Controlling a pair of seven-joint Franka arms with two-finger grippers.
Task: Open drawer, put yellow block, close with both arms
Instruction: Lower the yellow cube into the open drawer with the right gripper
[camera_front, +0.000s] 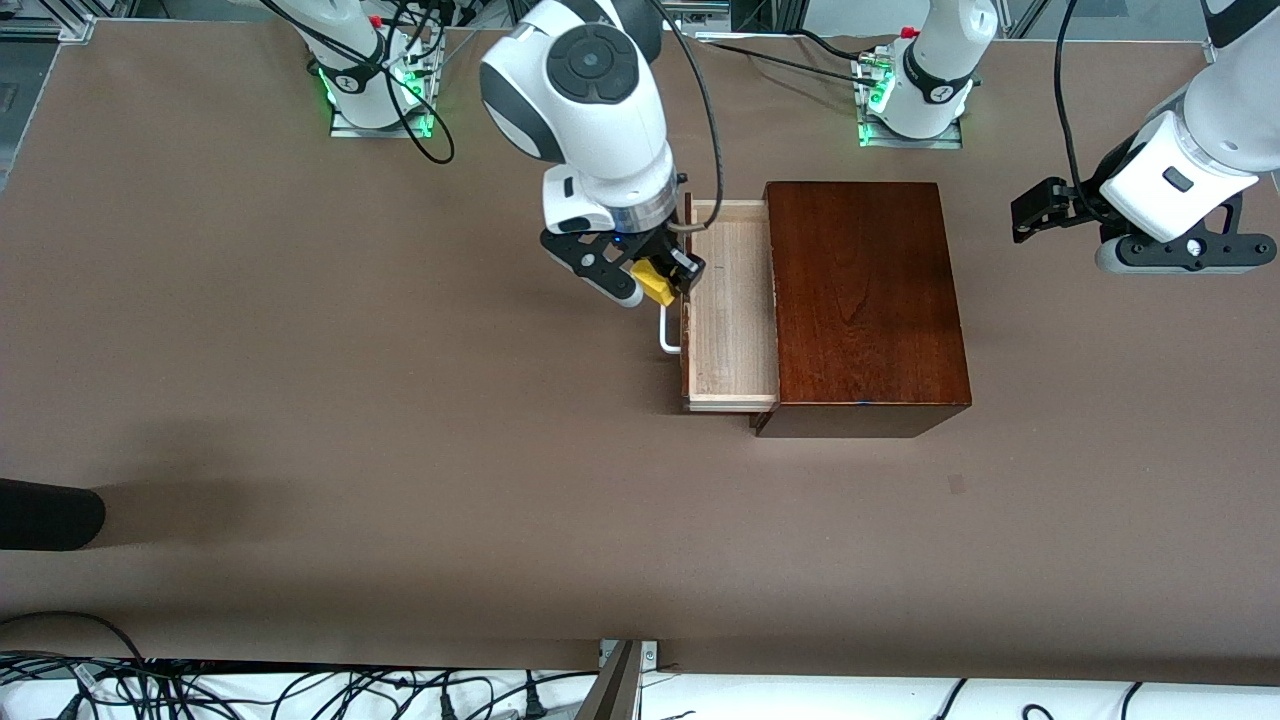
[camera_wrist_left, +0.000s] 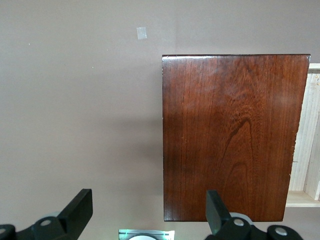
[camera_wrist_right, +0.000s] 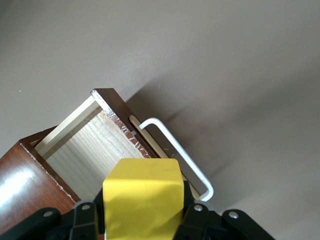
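Note:
The reddish-brown wooden box (camera_front: 865, 300) stands mid-table with its drawer (camera_front: 730, 320) pulled out toward the right arm's end, pale wood lining showing. A white bar handle (camera_front: 668, 335) sticks out from the drawer's dark front. My right gripper (camera_front: 660, 280) is shut on the yellow block (camera_front: 653, 282) and hangs over the drawer's front edge, above the handle. In the right wrist view the yellow block (camera_wrist_right: 142, 200) fills the space between the fingers, with the drawer (camera_wrist_right: 95, 150) and handle (camera_wrist_right: 175, 150) below. My left gripper (camera_front: 1035, 212) waits open above the table beside the box (camera_wrist_left: 232, 135).
A dark object (camera_front: 45, 513) lies at the table edge near the right arm's end, close to the front camera. A small pale patch (camera_front: 957, 484) marks the table nearer the camera than the box. Cables hang along the near edge.

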